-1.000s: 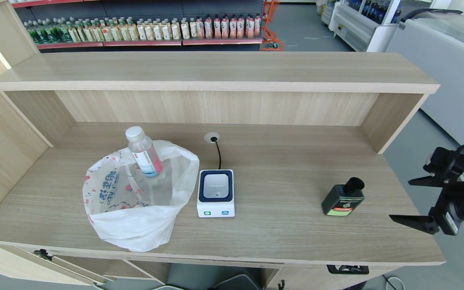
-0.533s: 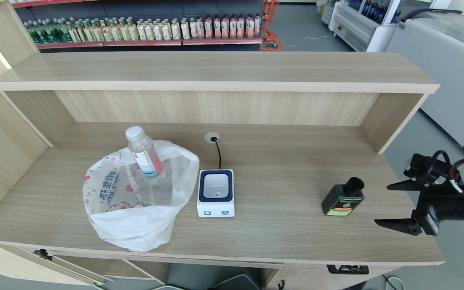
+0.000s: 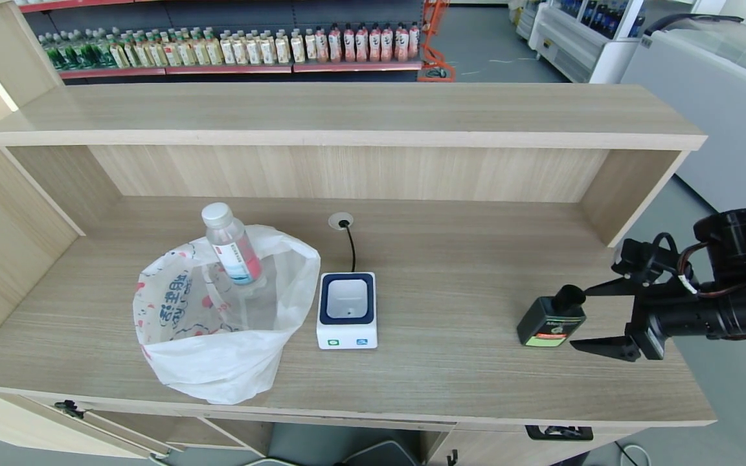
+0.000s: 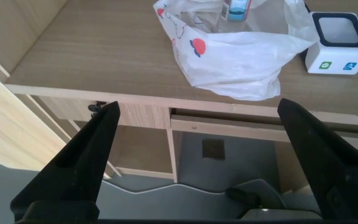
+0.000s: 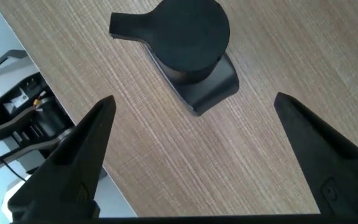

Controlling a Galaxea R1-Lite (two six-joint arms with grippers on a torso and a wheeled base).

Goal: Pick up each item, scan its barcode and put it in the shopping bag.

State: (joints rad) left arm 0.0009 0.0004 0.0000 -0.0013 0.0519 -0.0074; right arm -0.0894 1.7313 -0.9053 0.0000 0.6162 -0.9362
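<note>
A dark green bottle [image 3: 550,320] with a black cap [image 5: 187,36] stands on the right part of the wooden counter [image 3: 451,362]. My right gripper [image 3: 592,316] is open just to its right, fingers pointing at it, nothing between them. In the right wrist view the bottle sits ahead of the spread fingers [image 5: 73,158]. A white barcode scanner [image 3: 347,310] sits mid-counter. To its left is the white shopping bag [image 3: 217,323] with a clear water bottle [image 3: 230,251] standing in it. My left gripper [image 4: 197,162] is open, below the counter's front edge near the bag [image 4: 235,59].
A black cable [image 3: 350,249] runs from the scanner to a grommet at the back. A raised shelf wall [image 3: 347,168] closes off the rear and sides of the counter. A drawer front [image 4: 229,127] lies under the counter edge.
My right gripper has moved left and down across the counter's right edge toward the dark green bottle, staying open. Nothing else has moved.
</note>
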